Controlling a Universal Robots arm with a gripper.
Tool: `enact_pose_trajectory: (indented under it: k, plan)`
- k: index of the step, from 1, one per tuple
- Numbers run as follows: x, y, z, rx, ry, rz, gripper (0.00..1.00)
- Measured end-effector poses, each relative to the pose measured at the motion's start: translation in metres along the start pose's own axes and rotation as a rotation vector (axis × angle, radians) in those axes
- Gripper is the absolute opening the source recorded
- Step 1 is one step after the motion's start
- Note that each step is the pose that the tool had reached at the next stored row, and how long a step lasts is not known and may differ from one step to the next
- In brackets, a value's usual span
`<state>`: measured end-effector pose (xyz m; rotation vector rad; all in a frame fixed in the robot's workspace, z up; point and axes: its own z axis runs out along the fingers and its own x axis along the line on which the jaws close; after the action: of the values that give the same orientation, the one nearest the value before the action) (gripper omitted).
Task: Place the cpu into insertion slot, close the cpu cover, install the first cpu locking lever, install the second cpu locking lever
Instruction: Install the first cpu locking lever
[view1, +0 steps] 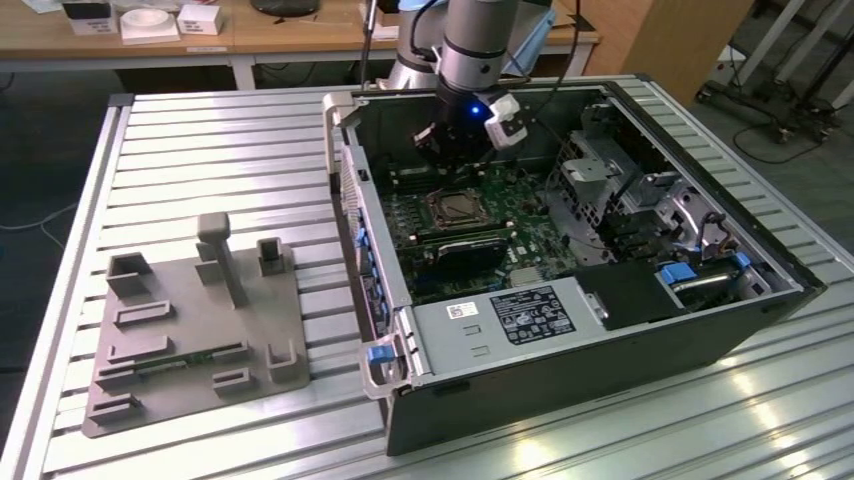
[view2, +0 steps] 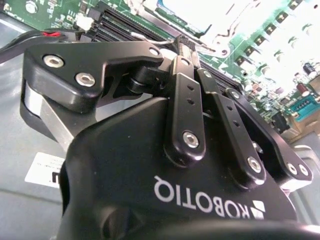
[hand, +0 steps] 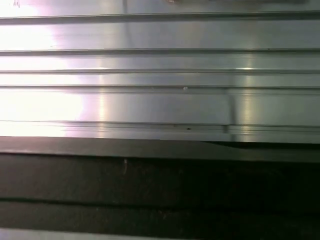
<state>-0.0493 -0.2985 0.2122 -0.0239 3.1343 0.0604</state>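
The open computer case (view1: 694, 330) lies on the slatted table, with the green motherboard (view1: 527, 240) facing up. The insertion slot (view1: 461, 207) is a square socket with a silver rim near the board's far end. The cpu cover (view1: 437, 211) looks to lie flat on the socket as a silvery frame. Whether the cpu sits under it I cannot tell. My gripper (view1: 450, 165) hangs inside the case just beyond the socket's far edge. In the second wrist view the gripper (view2: 192, 55) has its black fingers (view2: 186, 100) drawn together. Past their tips the slot (view2: 197, 12) shows, washed out by glare.
A grey fixture block (view1: 200, 320) with pegs and pockets stands on the table (view1: 214, 140) at the exterior view's left. Drive cages and cables (view1: 641, 200) crowd the case at the exterior view's right. The first wrist view shows table slats (hand: 160, 100) and a dark case edge (hand: 160, 175).
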Motion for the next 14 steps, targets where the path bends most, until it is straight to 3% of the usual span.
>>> enact_pose_trajectory:
  k: [7,14]
  plan:
    - [-0.0022,0.0010,0.0079,0.0001,0.0001,0.000,0.10]
    - [-0.0086,0.0014,0.0101,0.0001,0.0001,0.000,0.10]
